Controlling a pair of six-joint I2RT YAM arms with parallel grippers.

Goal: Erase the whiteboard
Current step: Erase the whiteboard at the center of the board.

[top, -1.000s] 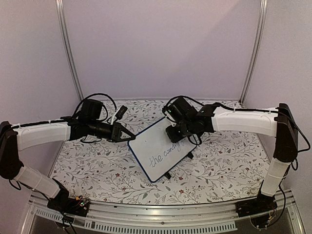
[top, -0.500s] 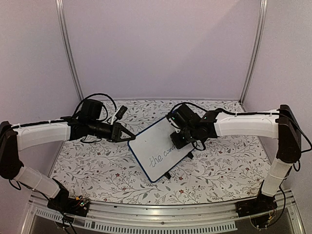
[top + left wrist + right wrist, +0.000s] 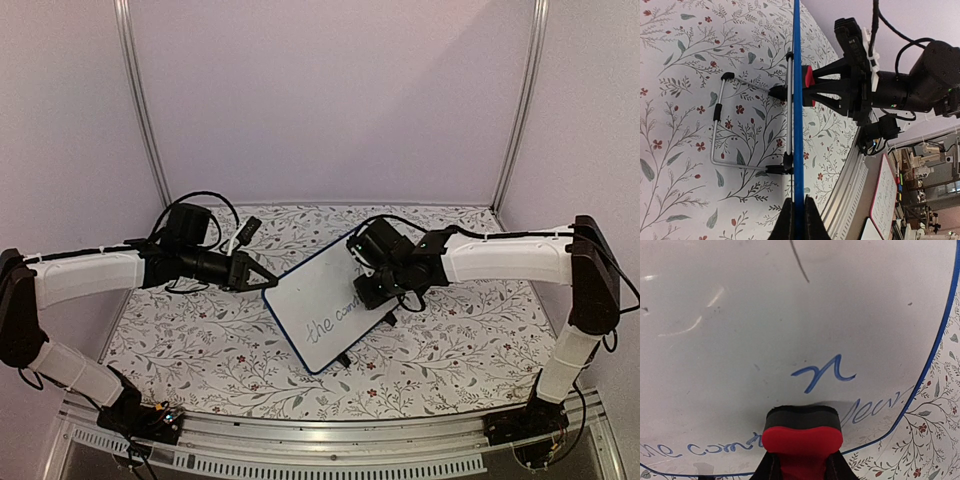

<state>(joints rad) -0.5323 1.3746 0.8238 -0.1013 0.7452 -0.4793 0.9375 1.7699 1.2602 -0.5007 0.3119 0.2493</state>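
Observation:
The whiteboard (image 3: pixel 322 300) is a white board with a thin blue frame, standing tilted on the floral table. My left gripper (image 3: pixel 266 284) is shut on its left edge. The left wrist view shows that edge as a blue line (image 3: pixel 798 125) running up from between my fingers (image 3: pixel 787 220). My right gripper (image 3: pixel 374 292) is shut on a red eraser (image 3: pixel 802 432), whose dark felt presses on the board (image 3: pixel 790 305). Blue writing remains: an "n" (image 3: pixel 823 373) just past the eraser, and words along the lower edge (image 3: pixel 700 447) on both sides of it.
A wire stand (image 3: pixel 720 127) props the board from behind. A metal rail (image 3: pixel 320 440) runs along the table's near edge. Two grey uprights (image 3: pixel 140 100) rise at the back corners. Other boards (image 3: pixel 885 200) lie beyond the table.
My right gripper slid the eraser a little down the board toward its lower right edge. The left gripper and the board have not moved.

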